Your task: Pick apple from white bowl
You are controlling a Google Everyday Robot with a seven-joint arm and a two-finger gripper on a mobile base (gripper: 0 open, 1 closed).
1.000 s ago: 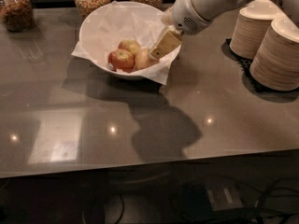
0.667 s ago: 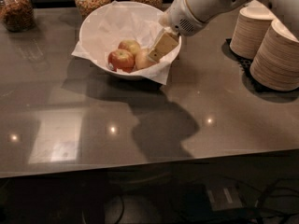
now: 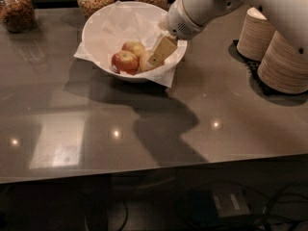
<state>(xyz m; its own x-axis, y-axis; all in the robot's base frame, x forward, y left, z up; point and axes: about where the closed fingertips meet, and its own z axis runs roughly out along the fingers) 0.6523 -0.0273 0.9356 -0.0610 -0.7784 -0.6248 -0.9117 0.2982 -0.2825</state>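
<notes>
Gripper (image 3: 161,53) is easing down-left inside the white bowl (image 3: 98,30), now reaching the apple (image 3: 145,62); jaws are open, grasp probably coming.

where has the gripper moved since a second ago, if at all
Yes, the gripper has edged left, deeper into the white bowl, toward the apple.

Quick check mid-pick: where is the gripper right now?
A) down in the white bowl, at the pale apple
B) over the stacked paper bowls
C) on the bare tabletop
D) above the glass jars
A: the gripper reaches down inside the white bowl, at the pale apple, right of the red apple.
</notes>
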